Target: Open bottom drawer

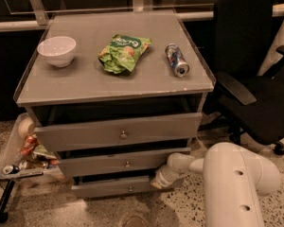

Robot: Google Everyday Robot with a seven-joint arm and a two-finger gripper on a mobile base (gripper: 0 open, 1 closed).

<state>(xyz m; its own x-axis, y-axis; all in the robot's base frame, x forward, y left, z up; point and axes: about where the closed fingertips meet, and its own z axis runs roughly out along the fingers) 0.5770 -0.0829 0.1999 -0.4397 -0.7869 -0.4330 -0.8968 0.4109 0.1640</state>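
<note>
The bottom drawer (109,187) is the narrowest grey front of three, low on the cabinet, with a small round metal knob (130,188). It stands pulled out a little, with a dark gap above it. My white arm reaches in from the lower right. The gripper (157,181) is at the right end of the bottom drawer front, just under the middle drawer (118,163). The top drawer (118,132) is the widest front and stands out furthest.
On the cabinet top (85,86) sit a white bowl (57,50), a green chip bag (123,52) and a can lying on its side (177,59). A black office chair (255,84) stands to the right. A tray with litter (21,152) is at the left.
</note>
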